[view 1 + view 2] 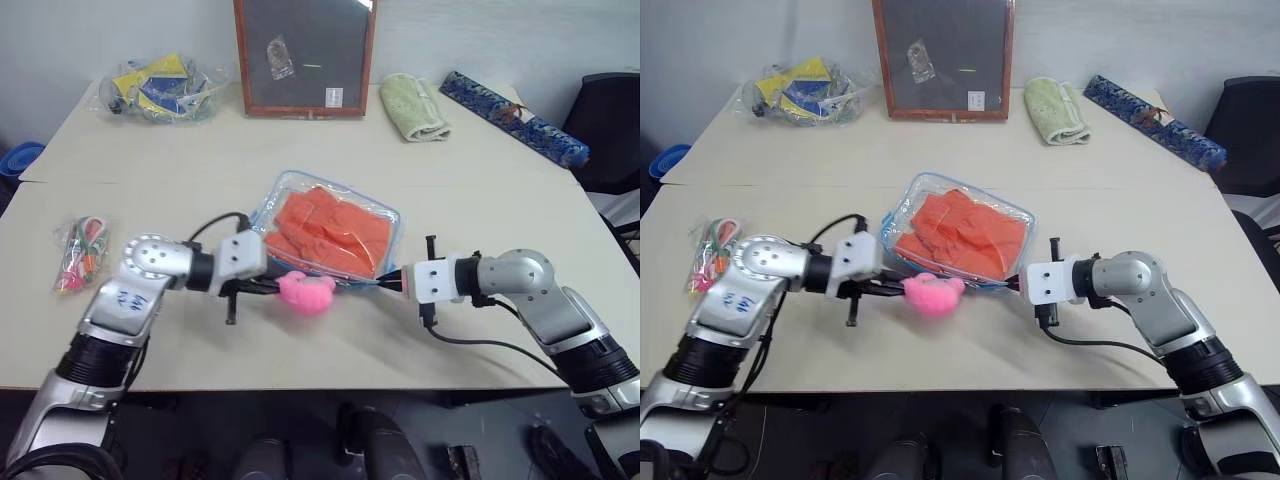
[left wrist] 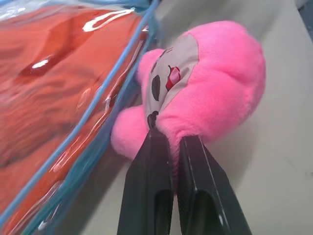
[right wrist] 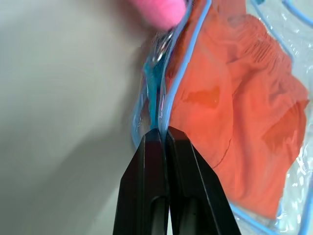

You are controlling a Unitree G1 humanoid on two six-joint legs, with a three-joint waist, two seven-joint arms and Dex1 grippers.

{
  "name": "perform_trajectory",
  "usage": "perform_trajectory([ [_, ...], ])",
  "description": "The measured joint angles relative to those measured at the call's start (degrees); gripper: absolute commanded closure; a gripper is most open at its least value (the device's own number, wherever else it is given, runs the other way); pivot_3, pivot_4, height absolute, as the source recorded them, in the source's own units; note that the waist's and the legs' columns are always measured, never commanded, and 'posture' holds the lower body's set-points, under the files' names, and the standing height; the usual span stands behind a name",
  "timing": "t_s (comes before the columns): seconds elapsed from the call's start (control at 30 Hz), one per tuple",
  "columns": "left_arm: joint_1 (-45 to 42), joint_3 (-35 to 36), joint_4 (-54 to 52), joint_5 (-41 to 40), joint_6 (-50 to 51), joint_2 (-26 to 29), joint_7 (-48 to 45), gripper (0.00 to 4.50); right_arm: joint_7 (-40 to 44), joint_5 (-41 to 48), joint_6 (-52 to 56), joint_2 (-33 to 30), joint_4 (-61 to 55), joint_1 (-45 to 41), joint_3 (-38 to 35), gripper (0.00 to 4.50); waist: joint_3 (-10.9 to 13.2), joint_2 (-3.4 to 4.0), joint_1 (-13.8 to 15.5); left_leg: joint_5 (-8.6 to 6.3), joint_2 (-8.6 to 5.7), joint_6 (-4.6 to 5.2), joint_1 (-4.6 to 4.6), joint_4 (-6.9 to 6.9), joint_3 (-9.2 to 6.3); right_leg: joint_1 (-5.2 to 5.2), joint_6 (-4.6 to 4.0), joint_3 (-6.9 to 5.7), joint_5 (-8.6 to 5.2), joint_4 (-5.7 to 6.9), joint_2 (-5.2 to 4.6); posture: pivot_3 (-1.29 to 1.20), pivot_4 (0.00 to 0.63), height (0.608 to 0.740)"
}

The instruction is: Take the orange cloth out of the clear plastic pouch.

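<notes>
Pouch: clear plastic pouch (image 1: 335,205) lies at bench (image 1: 200,160) centre, blue edging intact.
Cloth: orange cloth (image 1: 330,232) folded inside the pouch, fully enclosed.
Charm: pink plush charm (image 1: 306,292) at the pouch's 6 o'clock edge, touching it.
Left gripper (image 2: 168,142): jaws pressed together, pinching the charm's near side, at the pouch's 7 o'clock corner.
Right gripper (image 3: 160,131): jaws pressed together on the pouch's blue edge seam, at its 4 o'clock corner.
Surroundings: framed board (image 1: 305,55) at 12 o'clock; green towel (image 1: 413,106) at 1; bag of yellow and blue items (image 1: 160,88) at 10; small colourful packet (image 1: 80,252) at 9.
</notes>
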Motion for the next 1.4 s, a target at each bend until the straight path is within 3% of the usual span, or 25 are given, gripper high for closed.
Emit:
perform_trajectory([
  [0.3, 0.5, 9.1, 14.8, -1.2, -0.8, 9.6, 0.8, 4.50, 3.7, 5.3, -7.5, -6.8, -3.7, 10.2, -6.9, 4.47, 0.0, 0.02, -0.1, -0.02, 0.02, -0.04, 0.01, -0.02, 0.01, -0.02, -0.01, -0.08, -0.01, -0.01, -0.01, 0.00, 0.150, 0.740],
  [0.47, 4.1, 11.4, 14.0, -4.3, 1.0, 11.1, -1.5, 4.50, 4.8, 7.3, -8.6, -8.0, -4.6, 12.5, -9.1, 4.47, 0.0, 0.03, -0.1, -0.03, 0.01, -0.05, 0.02, -0.02, 0.07, -0.02, -0.01, -0.06, -0.01, 0.03, -0.06, 0.00, 0.150, 0.740],
  [0.6, 6.0, 10.8, 11.3, -4.4, 2.6, 8.8, 0.1, 4.50, 4.4, 7.5, -5.4, -6.9, -5.8, 12.5, -9.1, 3.56, 0.0, 0.03, -0.1, -0.04, 0.01, -0.07, 0.01, -0.02, 0.08, -0.02, -0.04, -0.04, -0.02, 0.08, -0.06, 0.00, 0.150, 0.740],
  [0.63, 6.1, 10.4, 11.1, -4.4, 3.3, 7.7, 0.8, 3.95, 4.3, 7.6, -4.2, -6.6, -6.3, 12.5, -9.1, 3.26, 0.0, 0.03, -0.1, -0.04, 0.00, -0.07, 0.01, -0.02, 0.08, -0.02, -0.04, -0.04, -0.02, 0.08, -0.06, 0.00, 0.150, 0.740],
  [0.9, 5.3, 11.2, 12.6, -5.1, 7.6, 5.3, 5.5, 1.54, 0.6, 10.3, 5.6, -6.1, -12.2, 18.2, -13.5, 0.50, 0.0, 0.03, 0.3, -0.04, -0.02, -0.07, 0.01, -0.01, 0.08, -0.02, -0.04, -0.05, -0.02, 0.12, -0.12, 0.00, 0.150, 0.740],
  [0.97, 4.0, 11.8, 15.2, -5.2, 9.2, 5.0, 7.5, 0.94, -1.1, 12.3, 9.8, -6.1, -15.2, 20.4, -16.3, 0.00, 0.0, 0.03, 0.4, -0.04, -0.04, -0.07, 0.02, 0.00, 0.08, -0.02, -0.04, -0.05, -0.02, 0.12, -0.12, 0.00, 0.150, 0.740],
  [1.2, -8.1, 20.1, 23.3, -8.8, 17.7, 1.3, 18.4, 0.94, -8.7, 22.5, 26.2, -2.3, -28.4, 25.6, -23.2, 0.00, 0.0, 0.01, 0.6, -0.02, -0.11, -0.08, -0.01, 0.00, -0.01, 0.00, -0.01, -0.14, 0.00, 0.15, -0.21, 0.00, 0.150, 0.740],
  [1.3, -11.1, 21.4, 16.5, -14.0, 22.0, -0.8, 18.4, 0.94, -11.7, 24.8, 31.2, -0.7, -32.6, 26.5, -23.6, 0.00, 0.0, -0.01, 0.5, -0.03, -0.13, -0.08, -0.01, 0.00, -0.01, -0.02, 0.01, -0.16, 0.00, 0.10, -0.24, 0.00, 0.150, 0.740],
  [1.4, -10.6, 17.6, 4.1, -16.7, 21.3, 0.2, 12.7, 0.94, -13.1, 26.8, 34.6, 0.0, -36.1, 26.6, -23.6, 0.00, 0.0, 0.00, 0.5, -0.04, -0.16, -0.10, -0.01, -0.01, 0.02, -0.02, 0.02, -0.14, 0.00, 0.08, -0.23, 0.00, 0.150, 0.740],
])
